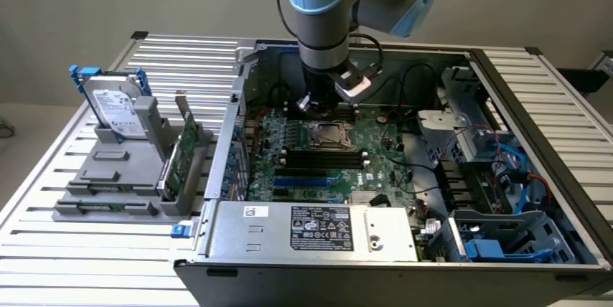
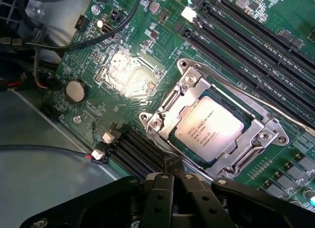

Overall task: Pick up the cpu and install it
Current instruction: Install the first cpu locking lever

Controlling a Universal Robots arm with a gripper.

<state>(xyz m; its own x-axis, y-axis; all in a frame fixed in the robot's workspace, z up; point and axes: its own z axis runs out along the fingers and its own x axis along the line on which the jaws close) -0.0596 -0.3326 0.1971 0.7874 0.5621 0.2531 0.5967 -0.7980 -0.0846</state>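
Hovering just beside the socket frame [image 2: 216, 132], the fingers [image 2: 173, 181] sit fully closed and empty, cpu [image 2: 209, 129] seated ahead; judging alignment must stay square.

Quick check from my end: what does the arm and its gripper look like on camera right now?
The arm is a grey metal tube with light blue joint caps and a black cable running alongside. The gripper is matte black, with flat linkage plates fixed by small screws.
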